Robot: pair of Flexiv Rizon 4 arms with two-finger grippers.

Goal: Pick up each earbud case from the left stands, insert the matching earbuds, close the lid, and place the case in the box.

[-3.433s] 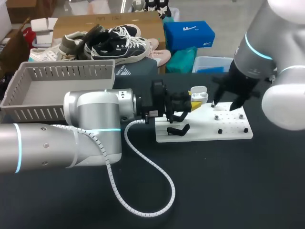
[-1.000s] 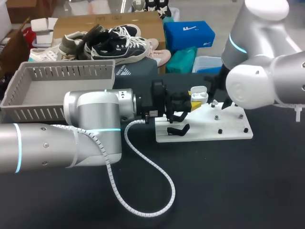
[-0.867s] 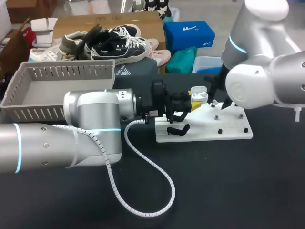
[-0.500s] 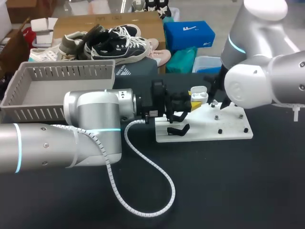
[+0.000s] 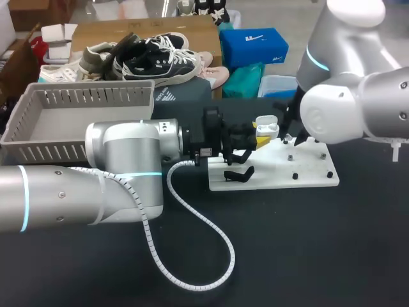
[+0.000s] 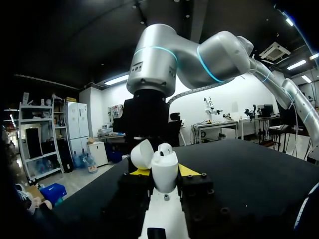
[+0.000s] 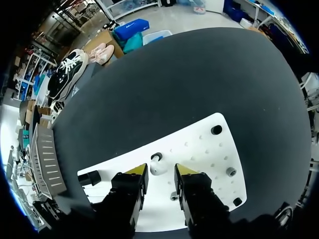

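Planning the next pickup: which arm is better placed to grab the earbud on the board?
Right. The right claw hangs open just over the earbud on the white board; the left claw is shut on the open earbud case.

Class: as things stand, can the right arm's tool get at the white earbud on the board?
Probably yes. The earbud lies bare on the white board, in line with the gap of the open right tool, with nothing over it. The left tool, shut on the case, is off to the side.
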